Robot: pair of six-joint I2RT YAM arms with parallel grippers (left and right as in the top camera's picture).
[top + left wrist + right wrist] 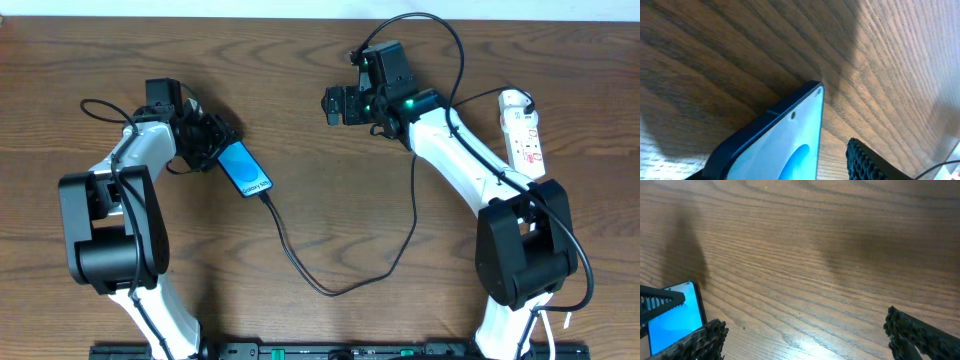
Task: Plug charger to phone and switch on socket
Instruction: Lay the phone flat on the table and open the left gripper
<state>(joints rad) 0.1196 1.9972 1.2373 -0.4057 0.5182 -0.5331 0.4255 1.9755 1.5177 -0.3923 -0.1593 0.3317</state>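
Two grippers, both released: the left gripper stands at the upper end of the phone, its visible pad clear of the edge; the right gripper hangs wide and empty. The charger meets the phone at its lower end and loops past the right arm. We judge that reaching for the socket, far right, could snag this cable and pull the tip out or drag the phone.

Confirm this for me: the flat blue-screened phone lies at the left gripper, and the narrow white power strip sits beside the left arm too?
Not quite. The phone is at the left gripper, but the narrow white power strip lies beside the right arm, as the overhead view shows.
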